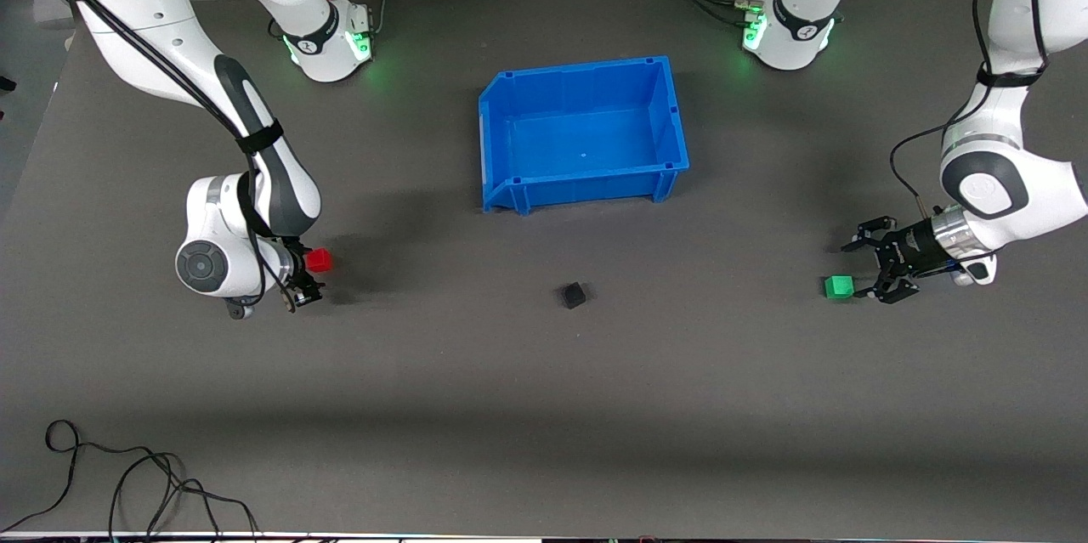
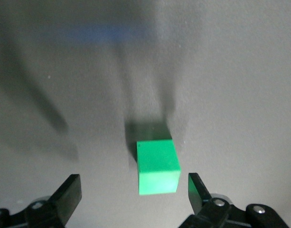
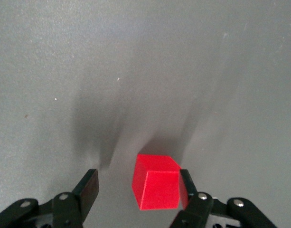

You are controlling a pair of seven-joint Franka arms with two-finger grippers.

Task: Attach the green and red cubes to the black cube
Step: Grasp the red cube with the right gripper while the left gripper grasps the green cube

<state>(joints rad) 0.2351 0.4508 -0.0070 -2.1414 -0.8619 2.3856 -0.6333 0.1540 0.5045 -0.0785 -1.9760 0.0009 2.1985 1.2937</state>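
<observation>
One green cube (image 2: 157,166), one red cube (image 3: 156,183), one black cube (image 1: 574,296), one bin (image 1: 501,114).

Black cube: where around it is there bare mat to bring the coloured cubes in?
Bare mat surrounds the black cube: toward the red cube, toward the green cube, and nearer the camera. Tightest is toward the blue bin. Each coloured cube sits crowded by open fingers: right gripper, left gripper.

Even overhead light, soft streaked shadows on the grey mat (image 1: 544,407), blurry wrist views, green base glow
</observation>
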